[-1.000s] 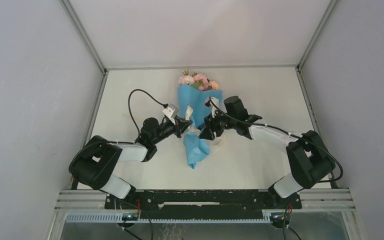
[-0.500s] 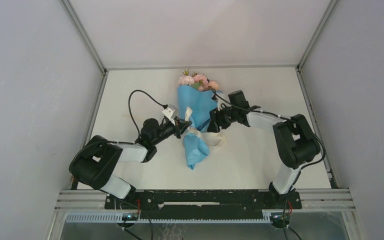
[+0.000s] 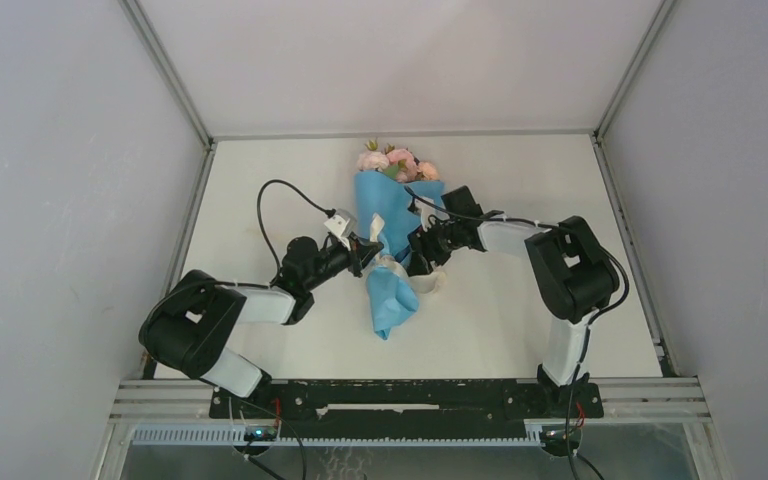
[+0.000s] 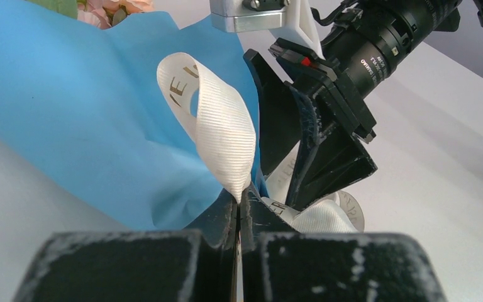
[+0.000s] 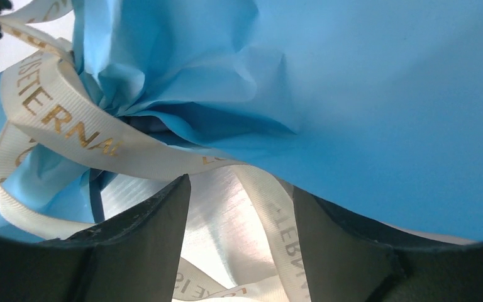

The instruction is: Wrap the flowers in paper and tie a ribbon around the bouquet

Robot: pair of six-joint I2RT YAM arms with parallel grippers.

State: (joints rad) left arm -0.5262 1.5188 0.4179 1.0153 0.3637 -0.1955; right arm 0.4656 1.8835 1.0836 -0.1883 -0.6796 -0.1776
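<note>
Tapering nearward, seemingly flat: bouquet (image 3: 385,205)

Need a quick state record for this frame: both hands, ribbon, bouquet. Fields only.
left hand: shut, pinching a loop of the ribbon
right hand: open, one finger on either side of a ribbon strand at the bouquet's waist
ribbon: cream with gold lettering, looped around the gathered waist; whether it is knotted cannot be told
bouquet: lying on the table, wide end toward the far edge
paper: blue, bunched at the waist
flowers: pink blooms showing at the wide end
</note>
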